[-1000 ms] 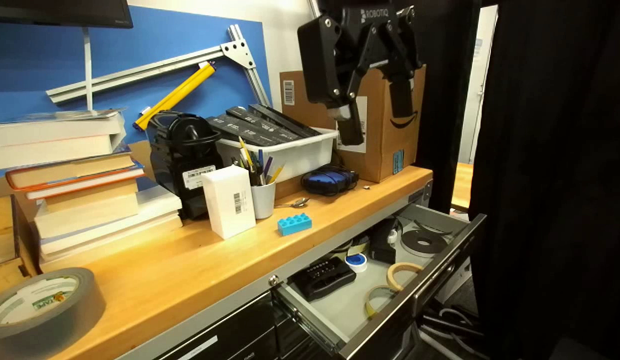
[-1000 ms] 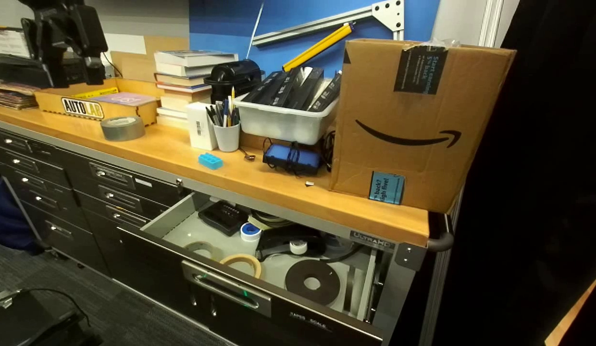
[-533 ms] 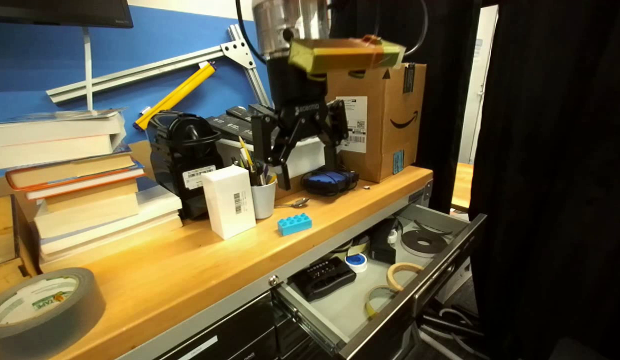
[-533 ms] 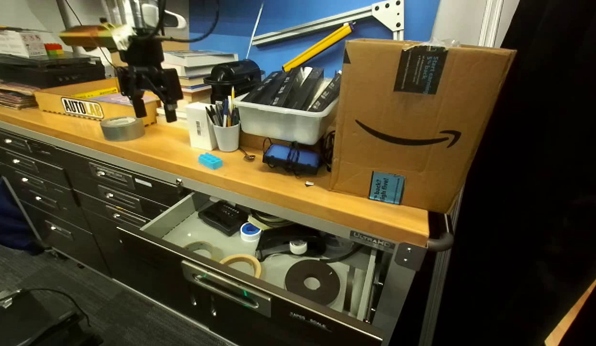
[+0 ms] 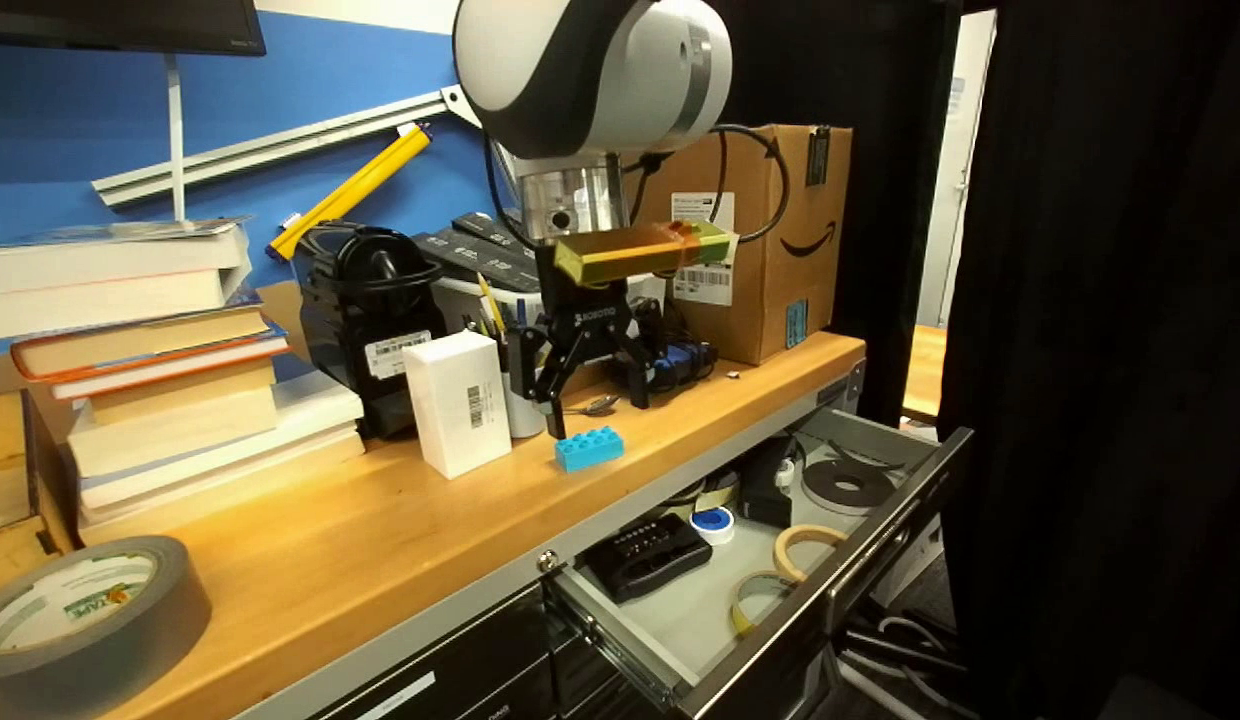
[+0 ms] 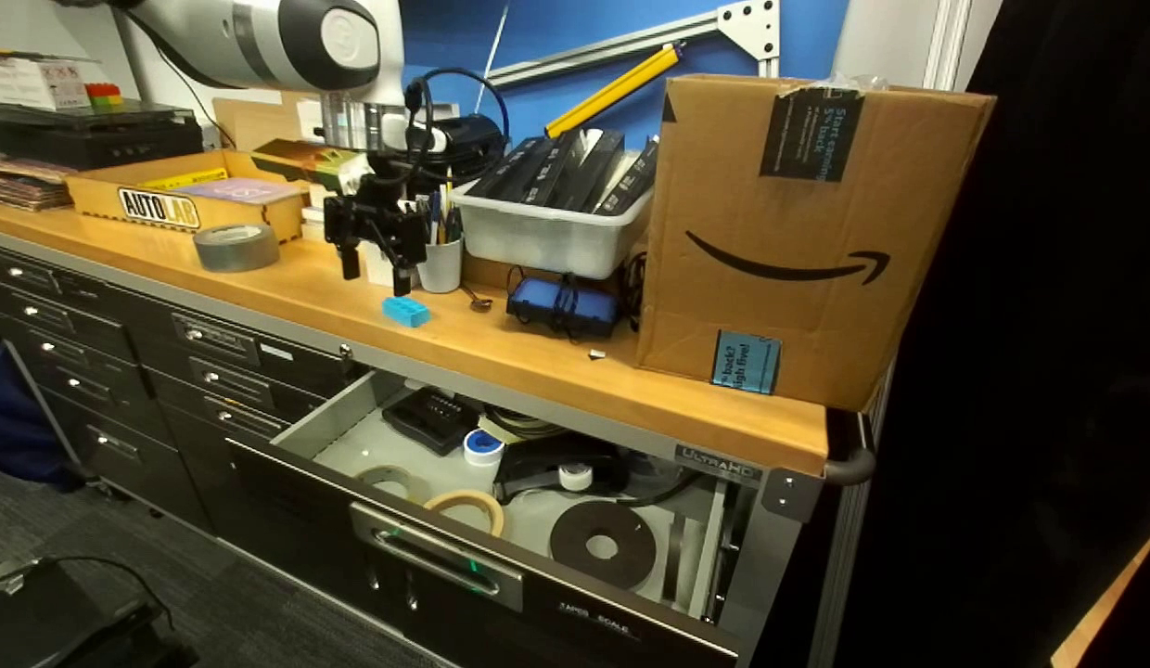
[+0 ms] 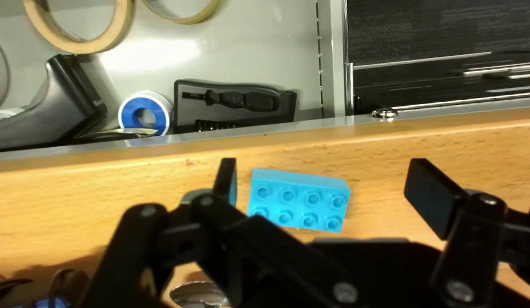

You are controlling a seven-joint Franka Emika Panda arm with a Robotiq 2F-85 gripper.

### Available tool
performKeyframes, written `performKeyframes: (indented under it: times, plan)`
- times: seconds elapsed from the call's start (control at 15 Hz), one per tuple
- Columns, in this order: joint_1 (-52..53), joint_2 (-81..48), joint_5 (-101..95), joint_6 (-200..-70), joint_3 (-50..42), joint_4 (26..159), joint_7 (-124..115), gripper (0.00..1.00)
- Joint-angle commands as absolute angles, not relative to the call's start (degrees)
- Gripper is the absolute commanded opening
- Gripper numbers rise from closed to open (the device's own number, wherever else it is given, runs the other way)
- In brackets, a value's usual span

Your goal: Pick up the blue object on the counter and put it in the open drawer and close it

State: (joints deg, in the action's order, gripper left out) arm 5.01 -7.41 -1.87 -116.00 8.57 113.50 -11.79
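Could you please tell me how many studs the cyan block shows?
8, in the wrist view: two rows of four atop the cyan block; the lower-left stud is partly hidden by the pincer.

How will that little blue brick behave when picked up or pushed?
The blue brick looks like moulded plastic, so it's probably stiff and fairly light. Boxy and lying flat on the counter, it would likely slide rather than roll.

In my wrist view, white glare lies inside the drawer (image 7: 256, 47), while my gripper (image 7: 325, 186) looks dark and soft-edged. In both exterior views the counter (image 5: 380, 540) is warmly lit; the curtain (image 5: 1100, 360) sinks to near-black, its detail, as best I can tell, swallowed.
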Motion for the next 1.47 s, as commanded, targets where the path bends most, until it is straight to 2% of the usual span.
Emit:
performKeyframes:
  times: [0.0,0.47,0.53,0.8,0.87,1.4]
  plan:
    - [5.8,-11.5,-0.6,-117.6,7.0,110.0,-13.5,1.0]
    - [6.2,-14.9,-0.3,-120.5,6.1,109.3,-15.7,1.0]
    - [6.2,-14.8,-0.1,-121.5,6.0,109.7,-16.3,0.82]
    - [6.5,-12.6,-0.6,-125.1,5.3,112.1,-20.2,0.49]
    - [6.3,-11.7,-0.5,-125.4,5.2,112.9,-20.2,0.45]
    - [3.2,2.7,-0.2,-123.6,1.5,132.4,-23.9,0.45]
